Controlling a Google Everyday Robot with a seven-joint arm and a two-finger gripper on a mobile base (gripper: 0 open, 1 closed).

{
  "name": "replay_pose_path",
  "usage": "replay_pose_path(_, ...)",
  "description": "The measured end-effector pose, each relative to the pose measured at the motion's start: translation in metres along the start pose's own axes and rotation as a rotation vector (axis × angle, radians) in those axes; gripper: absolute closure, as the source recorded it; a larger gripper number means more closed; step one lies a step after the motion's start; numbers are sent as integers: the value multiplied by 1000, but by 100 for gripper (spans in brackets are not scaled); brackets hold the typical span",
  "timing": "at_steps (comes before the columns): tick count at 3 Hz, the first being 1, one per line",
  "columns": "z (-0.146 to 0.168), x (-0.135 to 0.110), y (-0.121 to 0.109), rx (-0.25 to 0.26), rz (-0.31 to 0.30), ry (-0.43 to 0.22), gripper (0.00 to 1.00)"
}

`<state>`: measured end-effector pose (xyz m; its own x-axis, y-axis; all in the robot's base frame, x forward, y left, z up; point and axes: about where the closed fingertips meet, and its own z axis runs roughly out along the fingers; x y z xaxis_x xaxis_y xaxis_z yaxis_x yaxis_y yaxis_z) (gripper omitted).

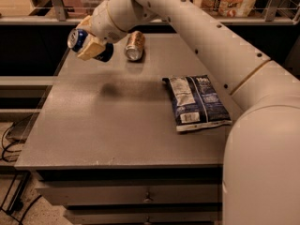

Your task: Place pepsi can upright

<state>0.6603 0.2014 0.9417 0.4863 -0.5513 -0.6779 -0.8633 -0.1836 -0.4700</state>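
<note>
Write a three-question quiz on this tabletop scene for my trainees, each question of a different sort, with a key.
1. True or false: the gripper, above the far left corner of the table, holds the pepsi can clear of the tabletop.
2. How does the brown can lie? A) upright B) on its side C) on top of the chip bag
3. Short answer: is the pepsi can upright now?

Key: 1 true. 2 B. 3 No, it is tilted in the gripper's grasp, with one silver end towards the camera.
</note>
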Motion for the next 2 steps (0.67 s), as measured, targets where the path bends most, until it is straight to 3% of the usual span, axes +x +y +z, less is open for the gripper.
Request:
replay_pose_path(1,-4,2,20,-22,68,-112,100)
replay_pose_path(2,-9,-1,36,-36,114,-178,100)
